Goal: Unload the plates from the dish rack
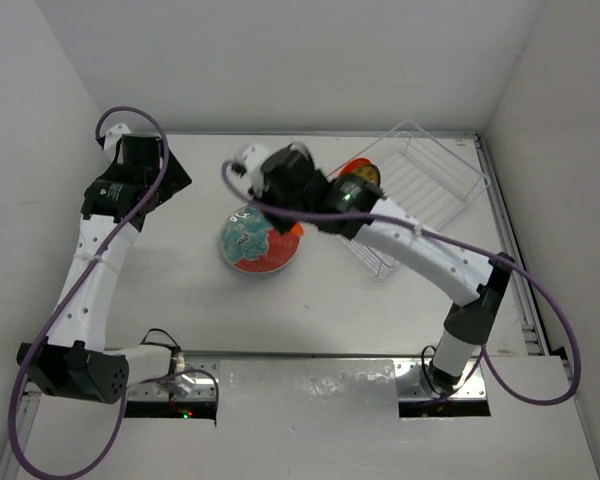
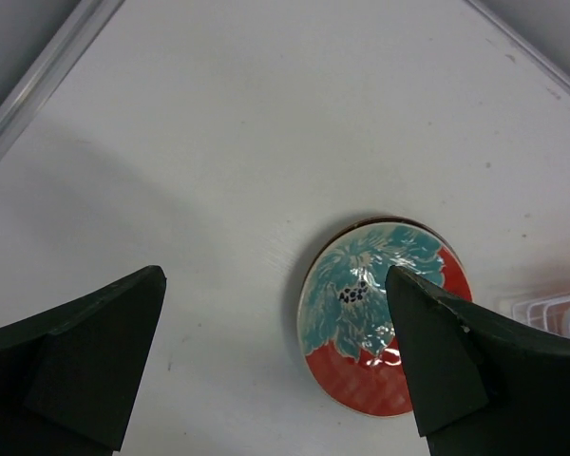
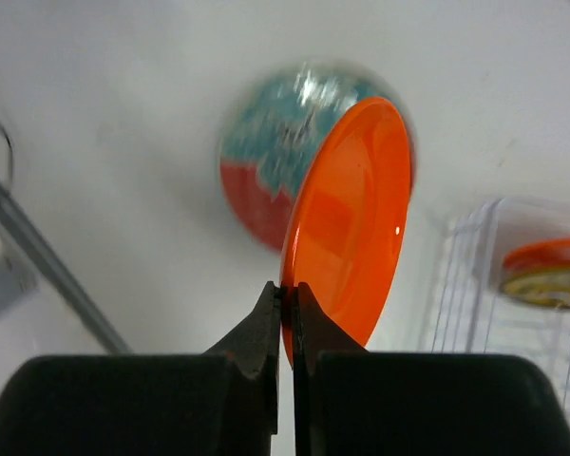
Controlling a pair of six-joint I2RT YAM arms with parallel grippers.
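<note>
The large red plate with the teal-white pattern (image 1: 255, 243) lies flat on the table; it also shows in the left wrist view (image 2: 361, 313) and, blurred, in the right wrist view (image 3: 266, 161). My right gripper (image 3: 287, 291) is shut on the rim of the small plain orange plate (image 3: 351, 218) and holds it on edge above the patterned plate's right side (image 1: 292, 228). The clear dish rack (image 1: 435, 185) stands at the back right. An amber-yellow plate (image 3: 551, 285) is still in it. My left gripper (image 2: 275, 277) is open and empty, high above the table left of the patterned plate. The dark teal plate is not clearly seen.
White walls close the table in at the back and on both sides. A metal rail (image 1: 508, 250) runs along the right edge. The right arm (image 1: 420, 245) reaches diagonally across the rack's near corner. Purple cables loop off both arms.
</note>
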